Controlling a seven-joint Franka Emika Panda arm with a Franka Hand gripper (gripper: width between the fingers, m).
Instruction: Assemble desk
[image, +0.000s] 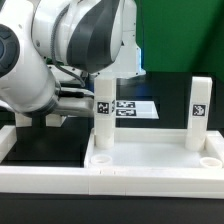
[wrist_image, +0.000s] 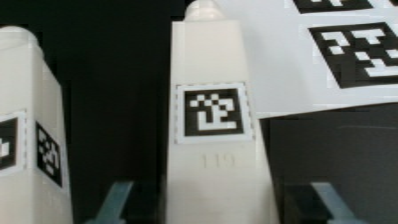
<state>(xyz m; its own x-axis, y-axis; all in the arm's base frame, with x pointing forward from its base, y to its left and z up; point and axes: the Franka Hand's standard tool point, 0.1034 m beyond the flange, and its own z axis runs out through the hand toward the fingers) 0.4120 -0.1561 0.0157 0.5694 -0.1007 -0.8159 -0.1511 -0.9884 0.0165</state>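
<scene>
In the wrist view my gripper (wrist_image: 221, 196) is closed, and its fingers (wrist_image: 118, 200) hold a white leg (wrist_image: 214, 110) between them. That leg bears a square marker and has a peg at its far end. A second leg (wrist_image: 25, 120) lies beside it. In the exterior view the tabletop (image: 150, 160) lies at the front with two legs upright on it, one at the exterior view's left (image: 103, 122) and one at its right (image: 199, 115). The arm (image: 70, 40) hides my fingers there.
The marker board (image: 130, 108) lies on the black table behind the tabletop, and it also shows in the wrist view (wrist_image: 349, 45). White border rails run along the front (image: 60, 180) and the exterior view's left (image: 8, 140).
</scene>
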